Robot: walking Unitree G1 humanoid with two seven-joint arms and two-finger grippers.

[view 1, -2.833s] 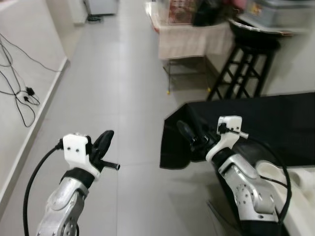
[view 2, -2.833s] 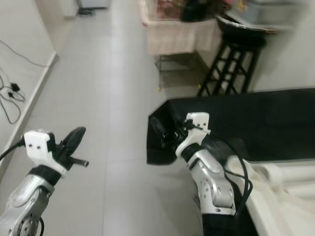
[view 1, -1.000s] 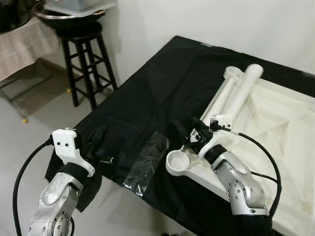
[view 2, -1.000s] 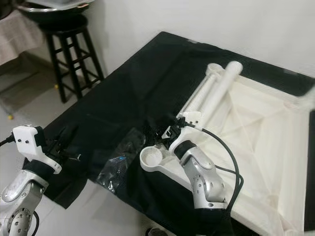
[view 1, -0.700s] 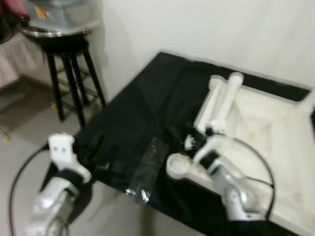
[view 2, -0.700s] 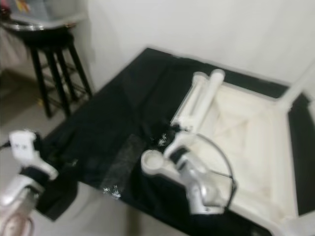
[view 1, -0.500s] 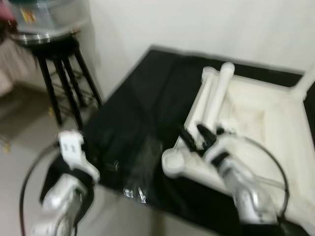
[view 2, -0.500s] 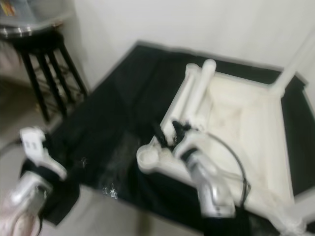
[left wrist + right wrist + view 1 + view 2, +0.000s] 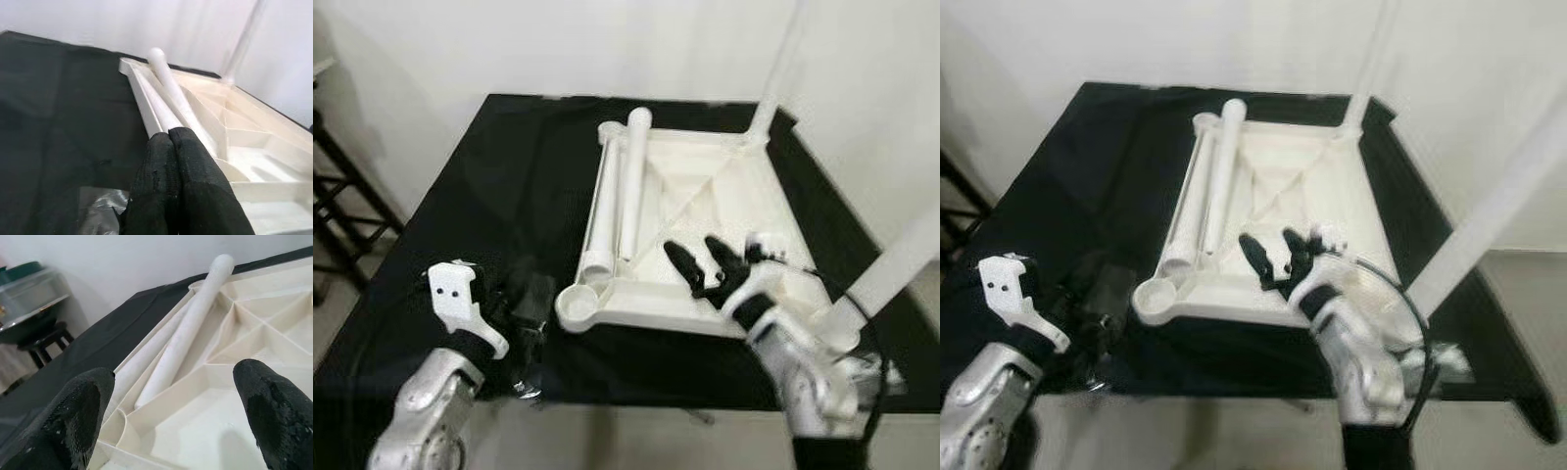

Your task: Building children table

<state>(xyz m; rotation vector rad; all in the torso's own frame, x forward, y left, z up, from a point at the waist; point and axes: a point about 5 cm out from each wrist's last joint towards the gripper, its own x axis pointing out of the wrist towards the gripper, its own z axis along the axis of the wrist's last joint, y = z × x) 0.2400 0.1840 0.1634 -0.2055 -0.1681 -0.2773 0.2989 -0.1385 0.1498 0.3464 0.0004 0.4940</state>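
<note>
head views: white tabletop (image 9: pixel 705 211) lies upside down on black cloth (image 9: pixel 509 186) w/ ribs up, prob so legs can go in corner sockets. two loose legs (image 9: pixel 625 186) lie along its left rail; two legs (image 9: pixel 769 93) already upright on far/right corners. my right pincer (image 9: pixel 697 262) spread, hovering over near rim. my left pincer (image 9: pixel 524 299) raised by near-left socket.
l wrist: left fingers (image 9: pixel 178 181) pressed together, empty.
r wrist: right fingers (image 9: pixel 83 406) wide apart, aimed at loose legs.
no writing/labels legible.
</note>
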